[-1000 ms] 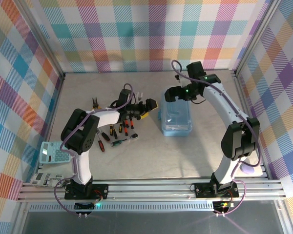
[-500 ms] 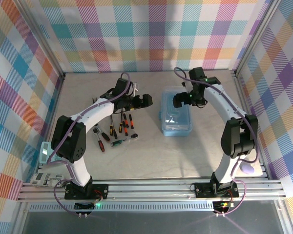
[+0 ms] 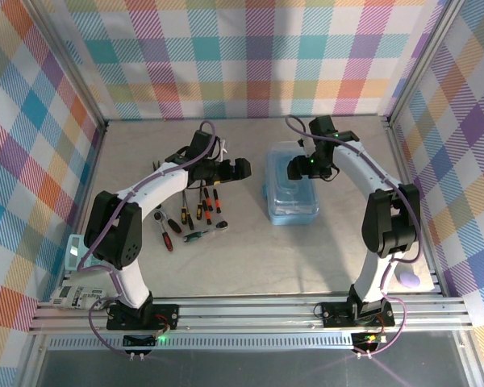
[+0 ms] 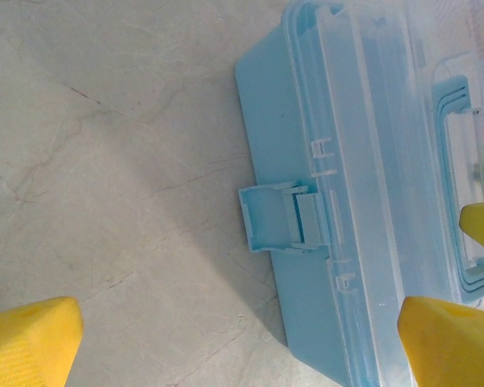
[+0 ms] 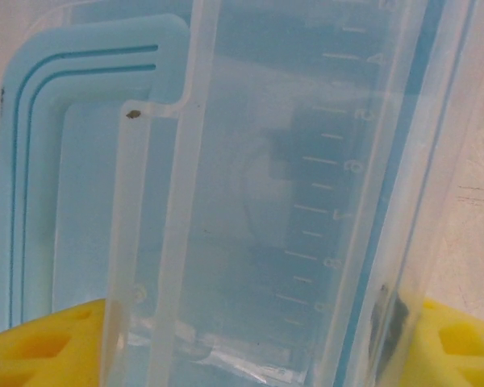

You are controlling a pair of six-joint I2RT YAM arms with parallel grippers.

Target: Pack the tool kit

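Observation:
The tool kit's light-blue box (image 3: 291, 193) sits mid-table with its clear lid (image 5: 290, 161) down and its blue handle (image 5: 32, 161) lying flat. The front latch (image 4: 276, 218) hangs flipped out. My right gripper (image 3: 298, 168) is over the box's far end, and in the right wrist view it (image 5: 254, 347) is closing on the lid, one yellow finger at each side. My left gripper (image 3: 242, 168) hovers just left of the box. In the left wrist view it (image 4: 238, 347) is wide open with nothing between its fingers. Screwdrivers (image 3: 200, 208) and a ratchet wrench (image 3: 206, 234) lie on the table to the left.
A calculator (image 3: 74, 251) and a white device (image 3: 73, 296) lie at the near left edge. A purple object (image 3: 410, 280) sits near the right arm's base. The metal frame and checkered walls close in the table on three sides.
My left arm rose a little and turned at the box's left side. My right gripper moved over the box and narrowed onto its lid.

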